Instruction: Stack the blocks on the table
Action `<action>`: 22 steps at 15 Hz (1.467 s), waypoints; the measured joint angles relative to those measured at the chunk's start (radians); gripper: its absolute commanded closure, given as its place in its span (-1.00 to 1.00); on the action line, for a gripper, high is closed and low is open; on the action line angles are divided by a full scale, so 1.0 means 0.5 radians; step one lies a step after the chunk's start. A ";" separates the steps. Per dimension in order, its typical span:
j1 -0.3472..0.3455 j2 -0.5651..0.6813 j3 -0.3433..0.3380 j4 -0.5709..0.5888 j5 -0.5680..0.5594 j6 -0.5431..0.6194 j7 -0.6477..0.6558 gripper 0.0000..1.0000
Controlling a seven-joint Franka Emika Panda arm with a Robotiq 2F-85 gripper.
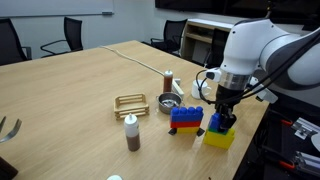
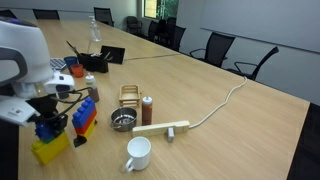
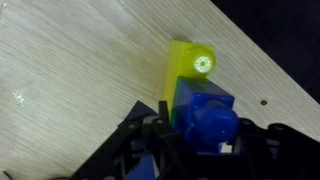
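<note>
one stack (image 1: pixel 186 119) between strainer (image 1: pixel 167 104), blue block (image 1: pixel 222 123)

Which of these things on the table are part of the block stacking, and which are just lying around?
Job: gripper, blue block in it, yellow block beneath, block stack.
Lying about: mug, metal bowl, rack, bottle.

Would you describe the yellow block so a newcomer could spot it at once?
On the long wooden table, look at the edge beneath the gripper. The yellow block lies there under a blue block; the neighbouring stack is red and blue.
</note>
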 measured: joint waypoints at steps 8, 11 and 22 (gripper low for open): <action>-0.021 -0.007 0.000 0.002 -0.004 -0.025 0.038 0.79; -0.026 -0.031 0.000 0.003 -0.038 -0.072 0.101 0.79; -0.035 -0.580 -0.003 0.056 -0.172 -0.607 0.154 0.79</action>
